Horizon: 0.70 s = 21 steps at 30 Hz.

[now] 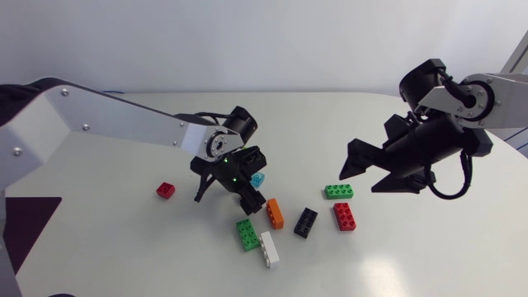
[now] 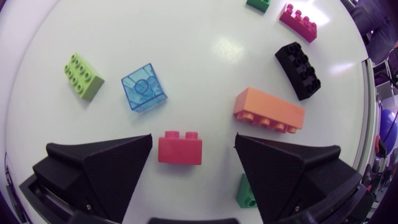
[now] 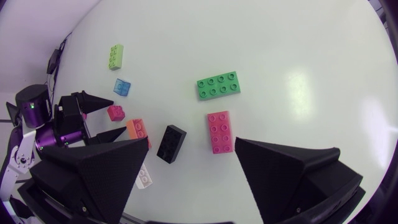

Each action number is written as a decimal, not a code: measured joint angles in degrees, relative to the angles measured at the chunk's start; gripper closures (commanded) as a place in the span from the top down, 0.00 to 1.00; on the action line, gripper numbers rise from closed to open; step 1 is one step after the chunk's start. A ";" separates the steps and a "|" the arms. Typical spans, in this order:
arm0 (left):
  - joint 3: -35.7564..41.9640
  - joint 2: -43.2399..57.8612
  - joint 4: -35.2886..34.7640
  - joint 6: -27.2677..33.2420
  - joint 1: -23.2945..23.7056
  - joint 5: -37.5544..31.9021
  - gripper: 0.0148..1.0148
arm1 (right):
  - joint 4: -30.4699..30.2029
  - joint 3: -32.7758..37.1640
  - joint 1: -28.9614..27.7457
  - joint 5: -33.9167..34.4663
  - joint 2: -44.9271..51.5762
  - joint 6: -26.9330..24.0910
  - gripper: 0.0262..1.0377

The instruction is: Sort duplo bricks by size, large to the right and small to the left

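the left gripper [image 2: 193, 140] is hovering with its jaws gaping wide and empty, straddling the small red brick [image 2: 180, 148] on the table [image 2: 205, 56], probably a light, hard, slick piece best pinched across its flat sides, while the right gripper [image 3: 192, 142] is hanging open, holding nothing.

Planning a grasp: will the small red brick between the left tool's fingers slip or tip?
The small red brick looks like moulded plastic: probably stiff and light. Boxy and flat-faced, it seems unlikely to tip; smooth sides might slip.

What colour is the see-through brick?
The see-through brick is light blue, clearest in the left wrist view.
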 measured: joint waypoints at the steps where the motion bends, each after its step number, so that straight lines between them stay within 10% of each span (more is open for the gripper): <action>1: 0.00 0.20 -0.17 0.00 0.00 -0.22 0.82 | 0.00 -0.07 -0.17 0.00 0.00 0.00 0.96; 7: 0.76 0.26 -0.70 0.04 0.28 -0.42 0.34 | -0.02 -0.70 -0.33 -0.11 0.00 0.00 0.96; 21: 1.27 0.26 -2.82 1.75 2.45 1.60 0.22 | 0.00 -1.36 -0.44 -0.17 0.00 0.00 0.96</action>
